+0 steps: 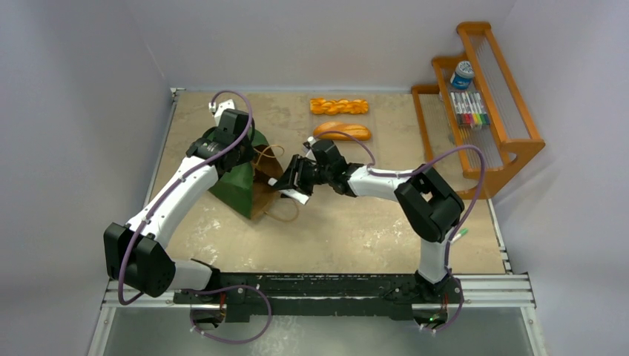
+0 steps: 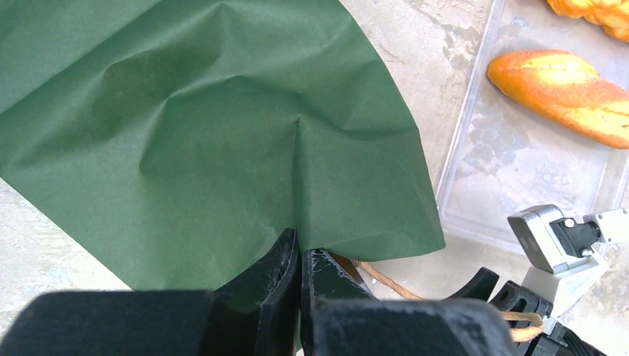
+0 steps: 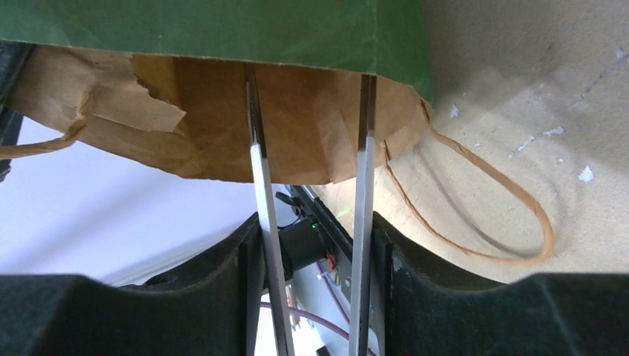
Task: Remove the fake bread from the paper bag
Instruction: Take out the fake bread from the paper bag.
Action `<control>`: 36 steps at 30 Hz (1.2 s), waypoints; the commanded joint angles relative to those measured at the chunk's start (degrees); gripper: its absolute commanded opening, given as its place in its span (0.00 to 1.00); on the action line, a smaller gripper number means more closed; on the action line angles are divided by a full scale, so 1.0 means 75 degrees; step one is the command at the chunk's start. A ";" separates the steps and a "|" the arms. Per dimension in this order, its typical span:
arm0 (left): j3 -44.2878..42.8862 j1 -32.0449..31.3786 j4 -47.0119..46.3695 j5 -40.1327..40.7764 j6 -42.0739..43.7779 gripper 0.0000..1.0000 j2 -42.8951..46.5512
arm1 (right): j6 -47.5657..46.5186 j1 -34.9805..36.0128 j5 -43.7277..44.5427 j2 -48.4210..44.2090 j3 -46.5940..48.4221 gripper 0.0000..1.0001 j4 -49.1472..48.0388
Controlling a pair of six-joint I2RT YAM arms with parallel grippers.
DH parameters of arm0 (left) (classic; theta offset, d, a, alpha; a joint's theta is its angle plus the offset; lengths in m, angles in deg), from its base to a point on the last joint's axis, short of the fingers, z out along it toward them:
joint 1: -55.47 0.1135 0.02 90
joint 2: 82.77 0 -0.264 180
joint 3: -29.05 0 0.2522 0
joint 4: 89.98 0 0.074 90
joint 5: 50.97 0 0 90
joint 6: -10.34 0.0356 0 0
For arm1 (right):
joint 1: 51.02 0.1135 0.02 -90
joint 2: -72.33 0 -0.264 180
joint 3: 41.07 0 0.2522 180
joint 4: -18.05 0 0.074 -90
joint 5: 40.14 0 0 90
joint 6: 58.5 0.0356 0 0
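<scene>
The dark green paper bag (image 1: 236, 187) lies on its side at the table's left, its brown mouth facing right. My left gripper (image 2: 299, 256) is shut on the bag's (image 2: 208, 133) upper edge. My right gripper (image 3: 311, 237) holds long metal tongs (image 3: 256, 170), whose two arms reach into the bag's brown mouth (image 3: 297, 126). Nothing shows between the tong tips, which are hidden inside. Two fake bread pieces lie outside the bag at the back: a braided stick (image 1: 339, 106) and an oblong loaf (image 1: 342, 131), the loaf (image 2: 564, 85) resting on a clear tray (image 2: 519, 170).
A wooden rack (image 1: 512, 144) stands at the back right with coloured markers (image 1: 469, 110) and a blue-lidded jar (image 1: 462, 74). The bag's cord handle (image 3: 504, 193) loops over the table beside the tongs. A metal rail (image 1: 489, 285) runs along the near edge.
</scene>
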 commanded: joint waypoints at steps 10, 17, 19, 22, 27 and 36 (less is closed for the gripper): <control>-0.0224 0.0036 -0.0237 -0.0163 -0.0219 0.00 0.0222 | -0.0111 -0.0049 -0.0154 0.0008 0.0379 0.28 -0.0452; -0.0192 0.0039 -0.0237 0.0009 -0.0250 0.00 0.0218 | -0.0255 -0.0050 0.0002 -0.0321 0.0353 0.00 -0.0204; -0.0171 0.0038 -0.0259 0.0114 -0.0314 0.00 0.0212 | -0.0367 -0.0050 0.0030 -0.0447 0.0366 0.00 -0.0047; -0.0168 0.0031 -0.0312 0.0434 -0.0448 0.00 0.0140 | -0.0447 -0.0050 0.0042 -0.0716 0.0224 0.00 0.0051; -0.0386 0.0039 -0.0365 0.0766 -0.0526 0.00 -0.0275 | -0.0674 -0.0047 0.0063 -0.1476 -0.0296 0.00 0.0224; -0.1057 0.0042 -0.0401 0.1305 -0.0784 0.00 -0.1054 | -0.1099 -0.0087 0.0288 -0.3416 -0.1611 0.00 0.1006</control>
